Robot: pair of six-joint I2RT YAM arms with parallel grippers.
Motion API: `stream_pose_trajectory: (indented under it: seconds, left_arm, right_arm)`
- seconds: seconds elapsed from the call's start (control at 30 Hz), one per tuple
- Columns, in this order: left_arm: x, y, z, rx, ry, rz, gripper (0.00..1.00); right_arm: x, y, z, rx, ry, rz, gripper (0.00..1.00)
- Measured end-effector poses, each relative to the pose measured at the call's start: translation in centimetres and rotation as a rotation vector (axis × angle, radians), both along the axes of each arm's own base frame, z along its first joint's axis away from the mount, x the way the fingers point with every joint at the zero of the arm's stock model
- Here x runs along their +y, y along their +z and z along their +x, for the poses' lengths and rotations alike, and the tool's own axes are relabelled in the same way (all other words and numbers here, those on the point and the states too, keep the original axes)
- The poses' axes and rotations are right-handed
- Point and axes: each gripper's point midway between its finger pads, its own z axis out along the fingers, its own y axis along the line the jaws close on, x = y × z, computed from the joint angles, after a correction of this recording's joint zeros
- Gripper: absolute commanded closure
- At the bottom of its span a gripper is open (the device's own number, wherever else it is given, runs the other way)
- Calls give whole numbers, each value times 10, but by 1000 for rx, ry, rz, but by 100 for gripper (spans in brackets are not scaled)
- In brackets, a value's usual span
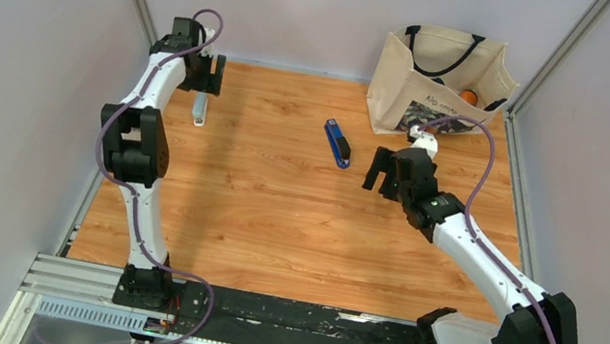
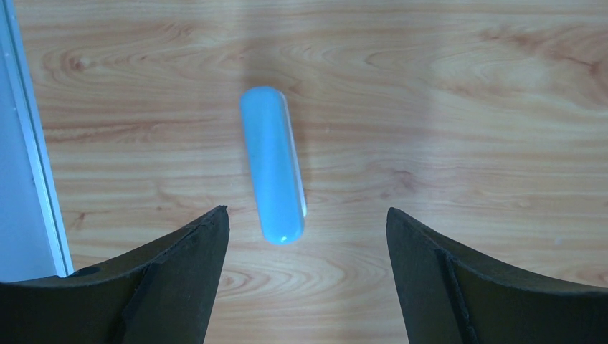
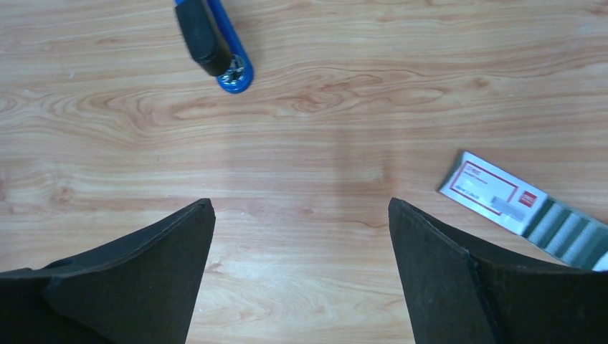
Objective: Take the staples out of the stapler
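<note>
Right wrist view: only the rounded front end of the stapler (image 3: pixel 215 50) seen, the rest cut off by the top edge; its inside closed from sight under the black top. Print on the red-and-white carton (image 3: pixel 493 192) too small to read. Grey ribbed rows (image 3: pixel 570 233) sticking out of the carton, cut off by the right edge.

Fingers of the right claw (image 3: pixel 301 206) and of the left claw (image 2: pixel 308 211) cut off by the bottom edges.

Left wrist view: pale blue rounded bar (image 2: pixel 272 165) blurred, kind of thing not possible to tell.

From above: print on the cloth bag (image 1: pixel 421 70) too small to read and partly behind a purple cable (image 1: pixel 455 117); orange thing (image 1: pixel 469 97) inside mostly hidden by the bag wall.
</note>
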Motion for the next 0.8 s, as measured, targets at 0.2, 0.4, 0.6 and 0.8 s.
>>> stream_pose_trajectory:
  seconds: [0.2, 0.4, 0.6, 0.8]
  left_arm:
    - [15, -38, -2, 84, 99, 43, 15]
    - [20, -60, -6, 136, 136, 59, 28]
    - [24, -58, -2, 129, 151, 76, 28]
    - [24, -61, 1, 129, 153, 79, 30]
  right_arm:
    - [25, 3, -3, -30, 60, 4, 9]
    - [31, -1, -4, -25, 72, -4, 10]
    - [33, 2, -2, -40, 72, 4, 11]
    - [32, 6, -2, -51, 71, 10, 12]
